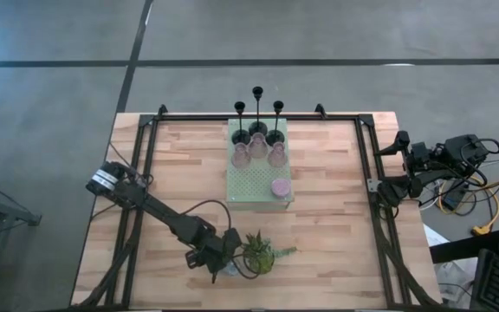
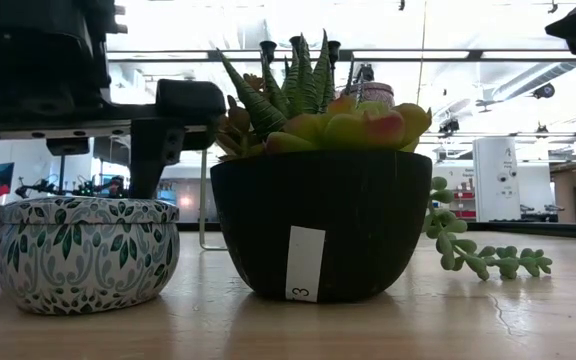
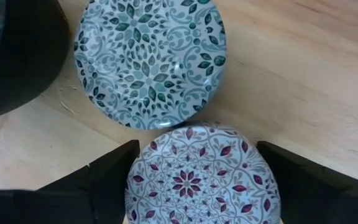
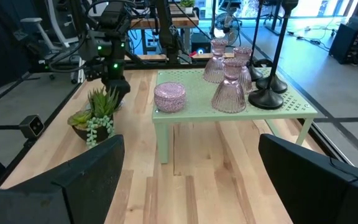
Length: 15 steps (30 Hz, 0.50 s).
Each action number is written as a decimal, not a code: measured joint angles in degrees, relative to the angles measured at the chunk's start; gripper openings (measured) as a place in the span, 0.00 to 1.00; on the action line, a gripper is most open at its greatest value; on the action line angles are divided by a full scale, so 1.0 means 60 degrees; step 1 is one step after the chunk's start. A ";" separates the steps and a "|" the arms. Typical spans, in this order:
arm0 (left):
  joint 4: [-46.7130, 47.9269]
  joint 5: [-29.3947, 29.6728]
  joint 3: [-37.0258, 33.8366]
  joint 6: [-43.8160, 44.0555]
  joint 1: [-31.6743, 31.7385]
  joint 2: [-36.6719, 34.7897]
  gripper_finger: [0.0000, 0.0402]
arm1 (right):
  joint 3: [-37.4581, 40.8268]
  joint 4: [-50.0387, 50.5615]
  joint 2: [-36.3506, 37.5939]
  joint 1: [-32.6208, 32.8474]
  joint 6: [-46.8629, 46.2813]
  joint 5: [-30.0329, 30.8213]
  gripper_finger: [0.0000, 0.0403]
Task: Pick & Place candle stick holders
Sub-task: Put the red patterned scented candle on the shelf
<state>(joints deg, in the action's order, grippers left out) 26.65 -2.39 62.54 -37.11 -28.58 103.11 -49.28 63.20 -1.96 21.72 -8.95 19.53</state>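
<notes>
My left gripper (image 1: 223,260) is open at the table's near edge, just left of the potted plant (image 1: 260,251). In the left wrist view its two fingers (image 3: 114,171) stand on either side of a small round cup with a maroon-patterned lid (image 3: 201,177). A second cup with a green-patterned lid (image 3: 151,59) stands just beyond it, on the table (image 2: 83,250). Three black sticks (image 1: 257,113), three pink glass holders (image 1: 258,152) and a pink cup (image 1: 280,186) stand on the green mat (image 1: 245,186). My right gripper (image 1: 386,189) is open and empty at the table's right edge. My left gripper has a finger close to each side of the maroon-patterned cup's rim (image 3: 135,162), coming from above. I cannot tell whether the fingers touch the cup, or whether the cup rests on the table.
The plant's dark pot (image 2: 313,225) stands right beside the green-patterned cup, with a trailing stem (image 2: 478,255) on the wood. The mat is a raised stand on legs (image 4: 163,140). The plant and my left gripper are between the mat and the table's near edge.
</notes>
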 joint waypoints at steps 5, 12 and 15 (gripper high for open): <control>-0.0037 0.0000 0.0001 0.0040 0.0000 -0.0028 0.74 | -0.0002 0.0000 0.0002 0.0002 0.0000 0.0003 0.91; 0.0319 0.0357 0.0023 0.0206 0.0016 -0.0011 0.68 | 0.0000 0.0000 0.0002 0.0003 -0.0002 0.0003 0.91; 0.0334 0.0357 0.0012 0.0206 0.0018 -0.0011 0.63 | 0.0000 0.0000 0.0001 0.0000 0.0000 0.0000 0.91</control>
<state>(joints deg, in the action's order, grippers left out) 28.66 -0.25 62.61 -35.88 -28.47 103.04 -49.28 63.20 -1.95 21.72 -8.95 19.53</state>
